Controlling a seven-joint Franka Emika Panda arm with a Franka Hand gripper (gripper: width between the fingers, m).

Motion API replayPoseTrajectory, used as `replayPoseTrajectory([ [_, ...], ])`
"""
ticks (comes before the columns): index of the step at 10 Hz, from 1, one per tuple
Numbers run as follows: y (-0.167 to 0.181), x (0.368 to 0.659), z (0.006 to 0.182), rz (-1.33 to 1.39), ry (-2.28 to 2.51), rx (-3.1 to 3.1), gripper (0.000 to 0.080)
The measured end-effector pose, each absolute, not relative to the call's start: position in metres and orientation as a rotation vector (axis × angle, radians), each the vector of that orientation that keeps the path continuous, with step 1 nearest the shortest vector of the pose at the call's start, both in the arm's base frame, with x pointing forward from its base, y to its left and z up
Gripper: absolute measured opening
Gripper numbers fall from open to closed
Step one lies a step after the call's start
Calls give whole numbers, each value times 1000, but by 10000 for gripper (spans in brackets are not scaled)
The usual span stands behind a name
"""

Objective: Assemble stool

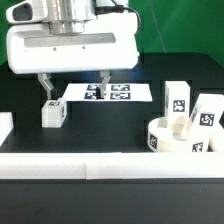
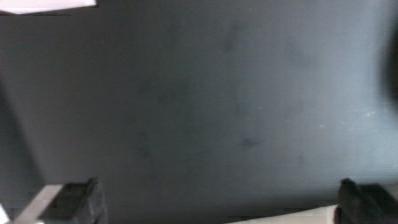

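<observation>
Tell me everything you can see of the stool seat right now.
The seat is a thick white ring, plastic by the look, lying flat on the black table at the exterior view's right. A black-and-white tag shows on its outer wall. Its hollow middle faces up. In it stand two white legs. The open gripper is well away from it.

Round white ring-shaped seat [image 1: 178,136] lying flat at the exterior view's right, tags on its outer wall. Two blocky white legs [image 1: 177,99] [image 1: 208,112] standing in it, one upright and one leaning, each showing a black-and-white tag. Third leg [image 1: 53,113] well apart at the exterior view's left, small and blocky, resting on the dark table.
</observation>
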State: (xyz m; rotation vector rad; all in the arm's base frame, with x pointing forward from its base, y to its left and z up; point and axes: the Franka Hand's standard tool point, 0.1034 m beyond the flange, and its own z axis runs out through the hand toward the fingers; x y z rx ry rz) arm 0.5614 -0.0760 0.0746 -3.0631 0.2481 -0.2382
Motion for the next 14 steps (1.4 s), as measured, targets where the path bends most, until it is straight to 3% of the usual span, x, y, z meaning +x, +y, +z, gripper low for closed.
replayPoseTrajectory([
  [2, -79, 560, 74, -236, 242, -3066, 648],
  [5, -119, 542, 63, -214, 104, -3104, 648],
  [8, -118, 540, 62, -162, 129, -3090, 648],
  [10, -110, 531, 61, 57, 169, -3039, 648],
  [14, -133, 523, 59, 505, 336, -2969, 648],
])
